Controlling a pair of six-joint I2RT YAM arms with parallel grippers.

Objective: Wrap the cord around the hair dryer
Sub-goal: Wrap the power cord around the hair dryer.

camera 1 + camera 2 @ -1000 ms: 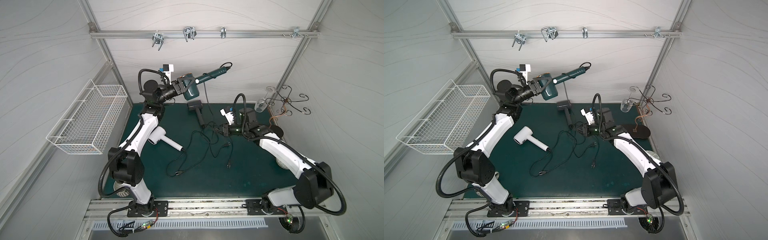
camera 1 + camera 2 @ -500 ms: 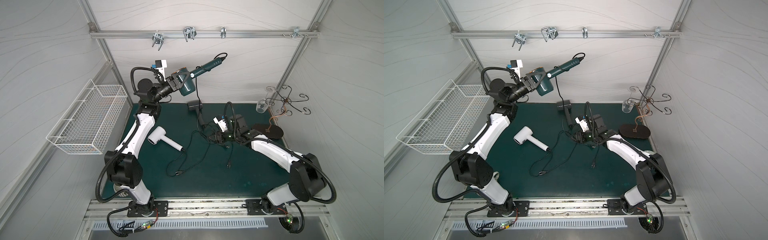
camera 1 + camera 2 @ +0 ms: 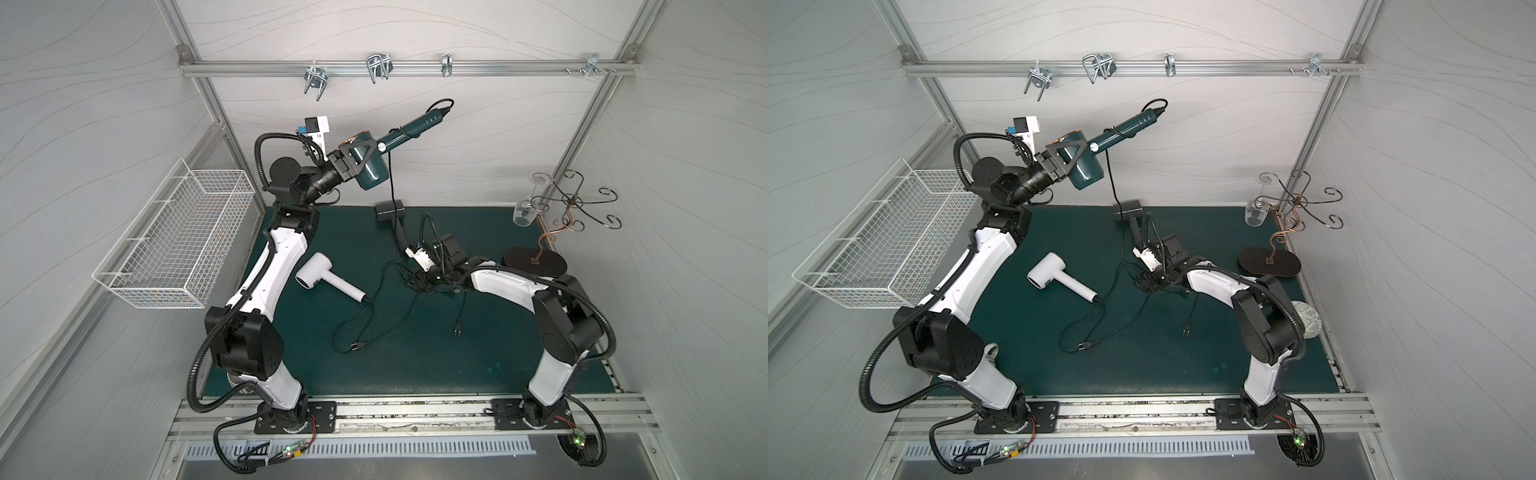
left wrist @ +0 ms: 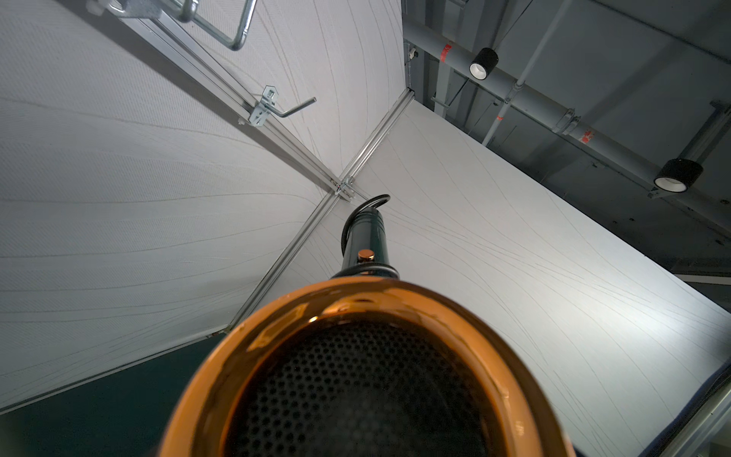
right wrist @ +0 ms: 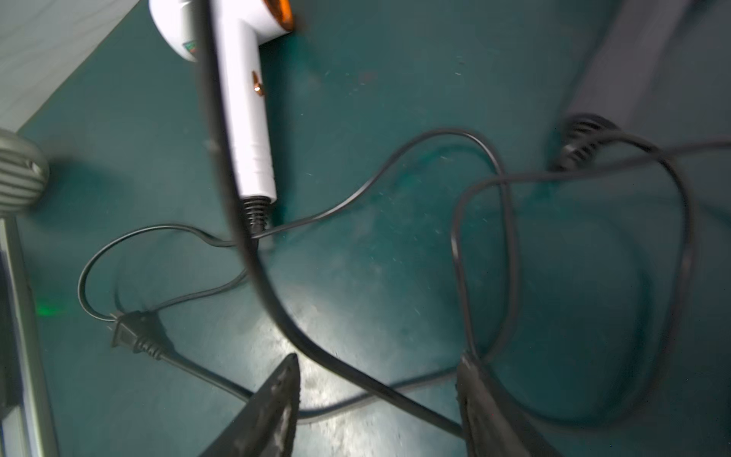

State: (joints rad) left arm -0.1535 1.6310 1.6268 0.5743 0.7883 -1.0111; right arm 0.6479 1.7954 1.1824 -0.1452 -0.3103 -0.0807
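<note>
While left gripper point(image 3: 360, 163) clamps green hair dryer point(image 3: 374, 176), held high over back of desk point(image 3: 478, 353), handle point(image 3: 415, 124) angled up at wall point(image 3: 498, 137), cord point(image 3: 390, 183) hanging down to desk, right gripper point(image 3: 419, 286) low, spread open, cord passing loose between its fingers point(image 5: 277, 395), white hair dryer point(image 3: 320, 276) nearby.

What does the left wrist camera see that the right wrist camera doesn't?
Only the left wrist view: the dark green hair dryer up close, with its copper rim and black mesh grille, plus metal wall hooks and round ceiling lamps. Only the right wrist view: the white hair dryer lying down, a black plug and the open right gripper. Both: black cord and the dark green mat.
</note>
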